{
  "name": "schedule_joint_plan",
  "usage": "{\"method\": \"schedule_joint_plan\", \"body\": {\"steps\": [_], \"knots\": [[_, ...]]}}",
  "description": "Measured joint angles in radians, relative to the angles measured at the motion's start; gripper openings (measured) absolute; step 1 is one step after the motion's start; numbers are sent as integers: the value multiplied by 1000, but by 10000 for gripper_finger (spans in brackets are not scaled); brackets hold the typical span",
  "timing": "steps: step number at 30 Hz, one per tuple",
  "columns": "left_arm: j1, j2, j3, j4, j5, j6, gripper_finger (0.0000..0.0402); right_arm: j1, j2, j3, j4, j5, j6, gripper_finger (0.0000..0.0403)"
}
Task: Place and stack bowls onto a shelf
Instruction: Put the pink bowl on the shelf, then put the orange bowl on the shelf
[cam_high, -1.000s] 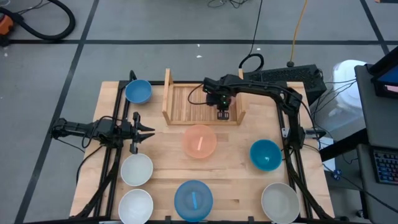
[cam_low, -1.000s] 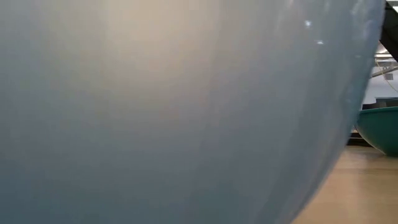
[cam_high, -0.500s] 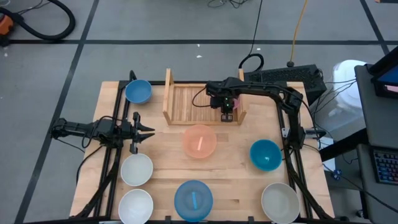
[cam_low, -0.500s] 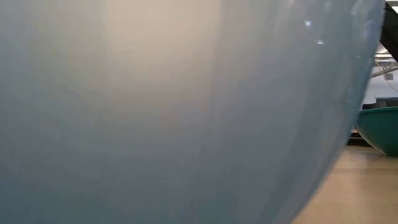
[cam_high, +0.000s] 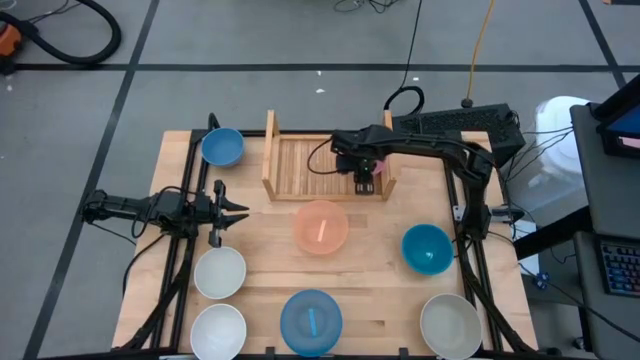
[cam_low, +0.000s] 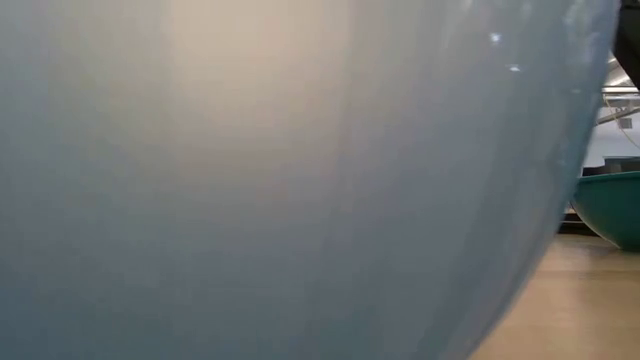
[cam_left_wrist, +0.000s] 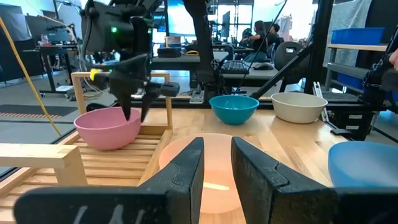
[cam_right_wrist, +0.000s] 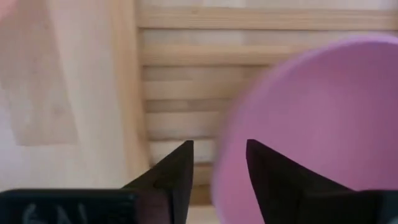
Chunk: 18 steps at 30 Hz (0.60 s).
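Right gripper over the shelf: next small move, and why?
Probably lift the right gripper straight up off the pink bowl. The bowl sits on the slats of the shelf at the right-arm end, and the fingers are spread at its rim, so it looks released. Rising first avoids dragging the rim before heading for another bowl, perhaps the peach bowl.

no readable text, labels, brands or numbers
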Motion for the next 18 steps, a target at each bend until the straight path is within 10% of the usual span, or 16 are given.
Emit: {"method": "schedule_joint_plan", "body": {"steps": [18], "knots": [[0,0,0,169,1,-83,88,78,-446,0,-13,110,68,144]]}}
